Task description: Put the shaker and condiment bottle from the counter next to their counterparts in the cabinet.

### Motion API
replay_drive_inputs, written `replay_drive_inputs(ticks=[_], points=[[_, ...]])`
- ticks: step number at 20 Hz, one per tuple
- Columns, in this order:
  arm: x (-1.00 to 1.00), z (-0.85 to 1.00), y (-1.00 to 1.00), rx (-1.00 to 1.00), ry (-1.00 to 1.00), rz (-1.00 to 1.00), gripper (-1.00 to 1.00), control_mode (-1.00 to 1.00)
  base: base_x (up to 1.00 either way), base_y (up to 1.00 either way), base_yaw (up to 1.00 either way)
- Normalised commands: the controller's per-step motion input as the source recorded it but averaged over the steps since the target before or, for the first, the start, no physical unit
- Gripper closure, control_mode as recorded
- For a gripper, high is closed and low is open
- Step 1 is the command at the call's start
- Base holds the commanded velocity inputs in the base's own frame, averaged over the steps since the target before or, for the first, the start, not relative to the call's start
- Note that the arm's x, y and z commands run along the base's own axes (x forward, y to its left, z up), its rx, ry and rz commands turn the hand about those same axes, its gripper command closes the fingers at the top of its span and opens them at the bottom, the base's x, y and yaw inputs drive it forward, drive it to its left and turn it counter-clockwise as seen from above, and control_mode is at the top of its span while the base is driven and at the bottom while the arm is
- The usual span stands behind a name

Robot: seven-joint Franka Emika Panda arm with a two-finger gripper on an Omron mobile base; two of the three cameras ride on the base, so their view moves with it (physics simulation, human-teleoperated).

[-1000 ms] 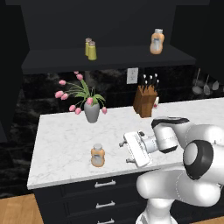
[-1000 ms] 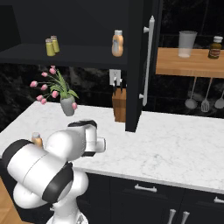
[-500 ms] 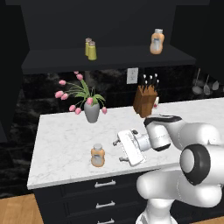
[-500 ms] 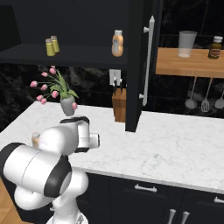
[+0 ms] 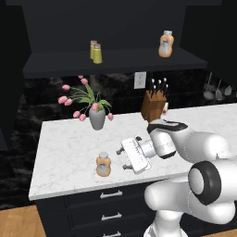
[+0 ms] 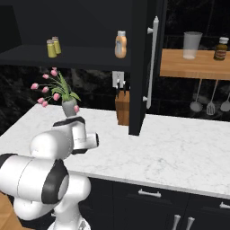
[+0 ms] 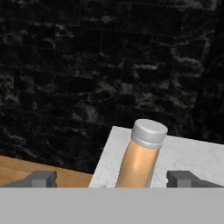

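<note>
The orange condiment bottle (image 5: 103, 165) with a pale grey cap stands near the front of the white marble counter (image 5: 65, 148). My gripper (image 5: 124, 156) hovers just to its right, level with it and open, not touching it. In the hand view the condiment bottle (image 7: 142, 159) rises between and beyond my spread fingertips (image 7: 42, 178). Up in the black cabinet (image 5: 115, 62), two yellow-green shakers (image 5: 96, 52) stand side by side on the shelf. A second orange bottle (image 5: 165, 44) stands further right. From the right base the shakers (image 6: 53, 47) and shelf bottle (image 6: 120, 44) also show.
A grey vase of pink tulips (image 5: 96, 115) stands behind the bottle, and a wooden knife block (image 5: 155, 105) sits against the back wall. The cabinet's open door (image 6: 148, 67) hangs over the counter. A wooden shelf (image 6: 193, 65) with a glass and a jar lies to the right.
My gripper has moved left along the counter and come close to the orange bottle. The bottle and the things on the shelf have stayed put.
</note>
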Motion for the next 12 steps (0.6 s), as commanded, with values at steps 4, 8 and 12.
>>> replay_drive_inputs(ticks=[4, 8, 12], points=[[0.00, 0.00, 0.00, -0.04, 0.05, 0.00, -1.00, -1.00, 0.00, 0.00, 0.00], [0.06, 0.00, 0.00, -0.01, 0.00, 0.00, -1.00, -1.00, 0.00, 0.00, 0.00], [0.31, 0.00, 0.00, 0.00, 0.00, 0.00, -1.00, -1.00, 0.00, 0.00, 0.00]])
